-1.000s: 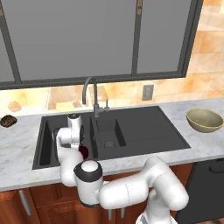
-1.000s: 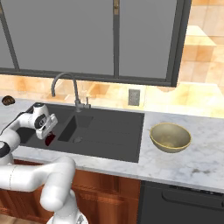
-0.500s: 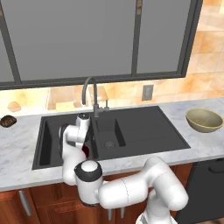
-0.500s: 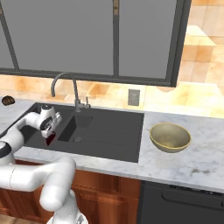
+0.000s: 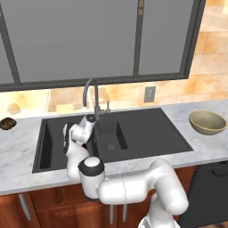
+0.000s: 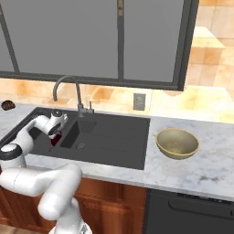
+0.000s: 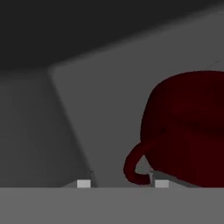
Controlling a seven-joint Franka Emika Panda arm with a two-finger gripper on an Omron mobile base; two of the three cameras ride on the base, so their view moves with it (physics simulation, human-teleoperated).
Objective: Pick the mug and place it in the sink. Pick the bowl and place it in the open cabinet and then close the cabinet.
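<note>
The dark red mug (image 7: 188, 127) sits in the left basin of the black sink (image 5: 147, 133), close in front of the hand and off to the right in the hand view. Its handle curls toward my right fingertip. My gripper (image 7: 122, 183) is open, its tips apart, with nothing between them. In the right base view the gripper (image 6: 54, 132) hangs low in the sink (image 6: 119, 137), just above the mug (image 6: 55, 138). The yellow-tan bowl (image 5: 207, 122) (image 6: 177, 143) rests on the marble counter right of the sink. No open cabinet is in view.
A curved grey faucet (image 5: 91, 95) (image 6: 68, 89) rises behind the sink, close to my hand. A dark brown lumpy item (image 5: 8, 123) (image 6: 7, 105) lies on the far left counter. Large grey panes fill the wall above.
The jaws have opened and let go of the mug, which now sits in the left basin. The hand has lifted slightly and swung toward the faucet.
</note>
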